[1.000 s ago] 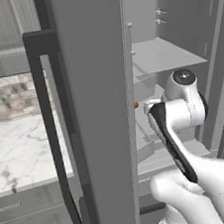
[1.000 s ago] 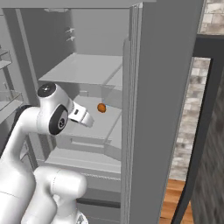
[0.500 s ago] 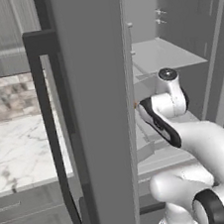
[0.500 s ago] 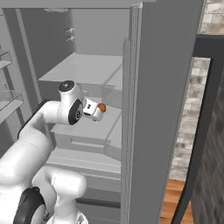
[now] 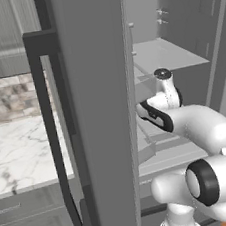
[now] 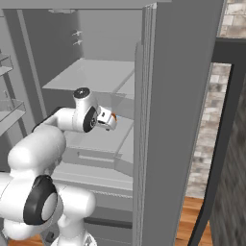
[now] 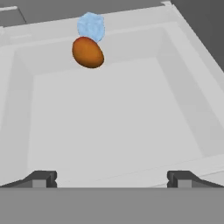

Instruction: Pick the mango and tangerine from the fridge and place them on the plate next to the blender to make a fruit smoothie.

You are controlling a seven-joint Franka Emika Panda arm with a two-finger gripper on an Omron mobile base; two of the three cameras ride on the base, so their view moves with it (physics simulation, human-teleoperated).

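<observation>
hand view: tool (image 7: pixel 111 179) open, mango (image 7: pixel 88 52) ahead

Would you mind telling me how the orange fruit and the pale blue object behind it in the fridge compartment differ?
In the hand view, the orange fruit is a smooth, deep orange oval; the pale blue object is light, faceted and blocky. The fruit sits nearer the camera and partly covers the blue object. Both lie at the far end of the same grey compartment.

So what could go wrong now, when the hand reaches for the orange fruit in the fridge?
1. A pale blue lump touches the fruit from behind; the open hand may grab or push both.
2. The fruit is round and lies left of the hand's line, so one finger could roll it away.
3. The arm works close to the fridge wall and may bump it.
</observation>
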